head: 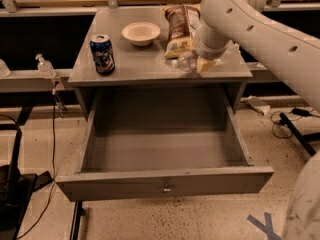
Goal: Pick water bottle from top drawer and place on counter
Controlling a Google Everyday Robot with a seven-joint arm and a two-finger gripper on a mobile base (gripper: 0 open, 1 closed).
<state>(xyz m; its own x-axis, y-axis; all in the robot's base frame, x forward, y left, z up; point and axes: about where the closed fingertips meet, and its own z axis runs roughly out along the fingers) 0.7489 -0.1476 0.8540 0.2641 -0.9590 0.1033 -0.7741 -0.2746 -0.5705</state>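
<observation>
The water bottle [185, 62] lies on its side on the counter [135, 61], near the right front, just in front of the chip bag. My gripper [204, 64] is low over the counter at the bottle's right end, mostly hidden under my white arm [240, 19]. I cannot see whether it touches the bottle. The top drawer [165, 184] is pulled fully open below the counter and nothing shows inside it.
A blue soda can [102, 54], a white bowl [141, 33] and a chip bag [179, 26] stand on the counter. A pump bottle [46, 67] sits on a ledge to the left. Cables lie on the floor at both sides.
</observation>
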